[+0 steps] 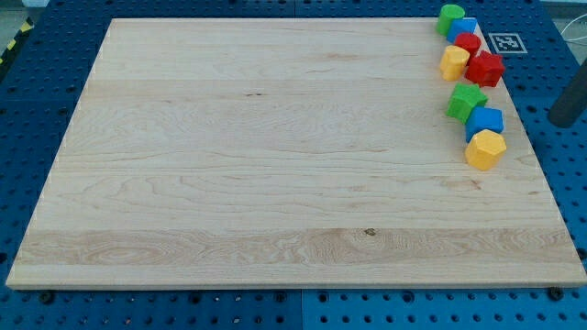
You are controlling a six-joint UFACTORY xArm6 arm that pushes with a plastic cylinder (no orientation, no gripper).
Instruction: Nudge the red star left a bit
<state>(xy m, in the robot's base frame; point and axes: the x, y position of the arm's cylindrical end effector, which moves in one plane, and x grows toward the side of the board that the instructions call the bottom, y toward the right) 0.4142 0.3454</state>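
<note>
Pale wood fills the near foreground: the board is a smooth, light plank panel with fine grain lines and a small dark knot toward six o'clock, lying on a blue perforated table.

All eight blocks crowd the board's edge around two o'clock, in two clusters. In the upper cluster a green cylinder-like block sits farthest toward twelve, with a blue block touching it, then a small red block, a yellow block and the red star, a chunky, notched glossy piece touching the yellow block at its nine o'clock side. A short gap below, a green block, a blue block and a yellow faceted block run in a touching chain toward five o'clock. All look like glossy solid pieces.

A dark rod enters at the view's right edge, off the board, at about three o'clock from the red star and well apart from it; my tip rests over the blue table, touching no block. The arm carries a pincer, but nothing is held.

A black-and-white marker tag lies at the board's corner, just beside the red star's one o'clock.
</note>
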